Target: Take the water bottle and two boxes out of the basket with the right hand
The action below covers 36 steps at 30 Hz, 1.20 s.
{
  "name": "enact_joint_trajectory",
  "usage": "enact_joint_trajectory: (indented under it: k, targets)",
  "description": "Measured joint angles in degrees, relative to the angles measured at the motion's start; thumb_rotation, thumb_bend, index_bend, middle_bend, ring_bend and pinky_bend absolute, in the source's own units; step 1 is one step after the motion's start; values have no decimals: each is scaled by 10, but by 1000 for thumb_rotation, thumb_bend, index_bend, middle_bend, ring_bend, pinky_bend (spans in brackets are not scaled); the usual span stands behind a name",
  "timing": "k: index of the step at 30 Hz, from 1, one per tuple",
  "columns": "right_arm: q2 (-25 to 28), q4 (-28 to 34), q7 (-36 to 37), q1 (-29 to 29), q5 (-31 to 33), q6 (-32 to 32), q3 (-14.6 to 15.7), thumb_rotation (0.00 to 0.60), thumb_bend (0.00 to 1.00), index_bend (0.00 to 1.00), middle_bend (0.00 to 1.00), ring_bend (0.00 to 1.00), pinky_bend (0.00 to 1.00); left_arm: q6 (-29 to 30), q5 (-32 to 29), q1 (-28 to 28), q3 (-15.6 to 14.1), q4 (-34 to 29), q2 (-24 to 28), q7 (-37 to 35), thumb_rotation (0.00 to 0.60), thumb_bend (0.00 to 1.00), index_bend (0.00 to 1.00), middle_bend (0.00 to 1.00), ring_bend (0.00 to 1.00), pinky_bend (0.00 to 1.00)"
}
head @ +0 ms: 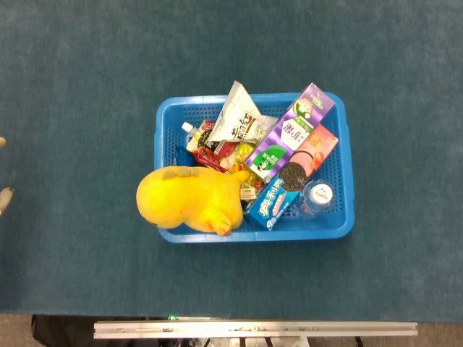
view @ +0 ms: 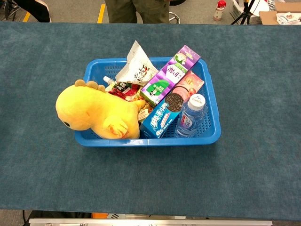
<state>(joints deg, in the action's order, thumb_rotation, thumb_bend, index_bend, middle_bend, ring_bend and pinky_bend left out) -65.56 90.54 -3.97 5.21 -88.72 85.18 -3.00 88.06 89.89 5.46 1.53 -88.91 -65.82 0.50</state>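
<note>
A blue plastic basket (head: pixel 253 236) (view: pixel 141 141) sits mid-table. A clear water bottle (head: pixel 317 195) (view: pixel 193 114) with a white cap stands in its near right corner. A purple box (head: pixel 289 134) (view: pixel 170 75) lies slanted across the basket, with a pink box (head: pixel 318 148) (view: pixel 189 85) beside it. A blue cookie box (head: pixel 277 196) (view: pixel 161 117) leans next to the bottle. Only two pale fingertips of my left hand (head: pixel 4 195) show at the left edge of the head view, far from the basket. My right hand is out of both views.
A yellow dinosaur plush (head: pixel 187 199) (view: pixel 93 113) fills the basket's left side and hangs over its rim. A white snack bag (head: pixel 242 116) (view: pixel 136 68) and small red packets (head: pixel 217 148) lie at the back. Dark blue cloth covers the table.
</note>
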Motion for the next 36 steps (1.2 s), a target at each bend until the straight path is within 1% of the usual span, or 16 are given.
enact_joint_trajectory:
  k: [24,28,33,36]
  targets:
    - [0,1,10,6,-9,-9,6,600,161,218,179,158,268,1,-4,-3,0,-2,3,-1,600,203,272,91,42,202]
    - [4,11,28,9,-30,-12,16,600,128,218,180,158,267,2,-7,-5,1,-3,4,-3,600,202,272,92,42,202]
    - [21,37,66,18,-78,-21,38,600,113,217,184,158,267,7,-7,-8,2,-4,5,-6,600,203,271,92,42,202]
    - [36,62,64,27,-101,-28,46,600,108,218,183,158,267,10,-5,-9,1,-4,6,-7,600,203,272,92,42,202]
